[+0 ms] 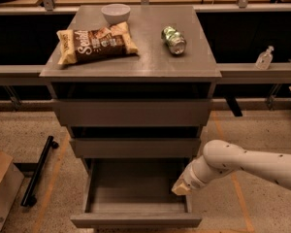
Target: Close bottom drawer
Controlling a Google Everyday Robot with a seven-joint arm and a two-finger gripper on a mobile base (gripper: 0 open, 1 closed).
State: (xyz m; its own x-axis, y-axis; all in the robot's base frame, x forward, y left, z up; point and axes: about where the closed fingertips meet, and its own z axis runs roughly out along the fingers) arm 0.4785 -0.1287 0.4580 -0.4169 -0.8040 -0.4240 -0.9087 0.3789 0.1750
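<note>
- Bottom drawer [136, 221] stands pulled out of the grey-brown cabinet [131, 113], at 6 o'clock in the view, front panel nearest the camera
- Middle and top drawer fronts above it sit pushed in
- Gripper [181, 188] is at the drawer's right wall, about 3 o'clock from the box; cannot tell whether it is wide or closed
- White arm [242, 164] extends to it from 4 o'clock
- Cabinet top: chip bag [96, 42] at 10 o'clock, bowl [115, 12] at 11, can [174, 40] at 1

A brown foil snack bag [94, 43], a white round bowl [115, 12] and a green metal can [173, 39] are seen on the grey worktop [145, 64]; a small clear bottle [264, 58] is set on the right ledge [276, 72].
</note>
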